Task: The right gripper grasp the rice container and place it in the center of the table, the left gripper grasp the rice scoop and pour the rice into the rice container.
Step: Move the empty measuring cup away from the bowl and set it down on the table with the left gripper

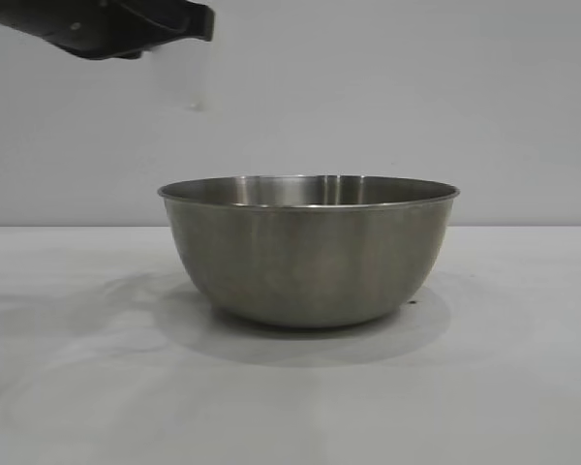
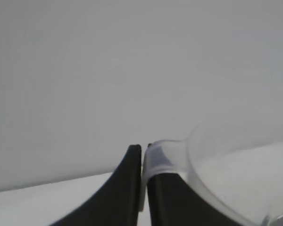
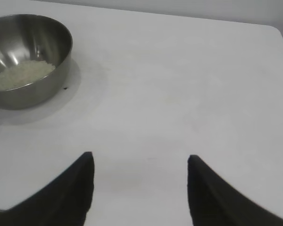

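Note:
The rice container (image 1: 308,254), a large steel bowl, stands on the white table (image 1: 77,387). In the right wrist view the rice container (image 3: 61,47) holds a heap of white rice (image 3: 21,75). High above and to the left of the bowl, my left gripper (image 1: 205,21) is shut on the handle of the translucent rice scoop (image 1: 186,77), which hangs faintly below it. The left wrist view shows the left gripper (image 2: 142,148) pinching the rice scoop (image 2: 162,155) by that handle. My right gripper (image 3: 139,157) hovers open over bare table, well apart from the bowl, with nothing between its fingers.
A plain grey wall stands behind the table. The table's rounded far corner (image 3: 273,29) shows in the right wrist view. A tiny dark speck (image 1: 413,301) lies beside the bowl's base.

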